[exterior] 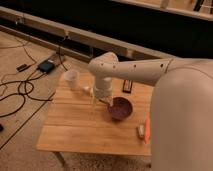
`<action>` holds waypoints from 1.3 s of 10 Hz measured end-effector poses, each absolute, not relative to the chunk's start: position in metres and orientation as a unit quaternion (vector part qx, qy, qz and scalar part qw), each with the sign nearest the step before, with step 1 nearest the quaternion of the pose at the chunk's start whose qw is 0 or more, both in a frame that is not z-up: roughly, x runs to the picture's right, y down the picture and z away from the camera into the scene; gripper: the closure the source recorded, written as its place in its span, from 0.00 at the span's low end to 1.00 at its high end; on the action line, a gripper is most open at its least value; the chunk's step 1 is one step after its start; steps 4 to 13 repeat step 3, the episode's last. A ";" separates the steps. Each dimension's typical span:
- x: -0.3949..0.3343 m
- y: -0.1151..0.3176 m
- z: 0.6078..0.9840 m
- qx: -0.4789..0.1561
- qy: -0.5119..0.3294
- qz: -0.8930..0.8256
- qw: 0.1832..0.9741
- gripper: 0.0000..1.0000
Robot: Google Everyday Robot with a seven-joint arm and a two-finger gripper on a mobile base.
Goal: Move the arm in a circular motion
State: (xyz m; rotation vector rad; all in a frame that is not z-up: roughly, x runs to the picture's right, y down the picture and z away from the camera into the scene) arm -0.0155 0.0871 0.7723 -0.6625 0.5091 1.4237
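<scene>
The cream-white arm [150,72] fills the right side of the camera view and reaches left over a small wooden table [75,125]. Its wrist bends down at the table's middle back. The narrow gripper [101,103] hangs well above the tabletop, between a white cup [71,78] on its left and a dark purple bowl [120,108] on its right. It touches neither.
A small dark object [128,86] lies at the table's back. A pale item [141,130] and an orange item [147,131] lie at the right edge, next to the arm. Black cables [17,92] and a dark box [46,66] lie on the floor to the left. A low ledge [75,35] runs behind.
</scene>
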 end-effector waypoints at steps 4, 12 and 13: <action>-0.017 0.087 0.773 -0.295 0.225 0.633 0.679 0.35; -0.017 0.087 0.773 -0.295 0.225 0.633 0.679 0.35; -0.017 0.087 0.773 -0.295 0.225 0.633 0.679 0.35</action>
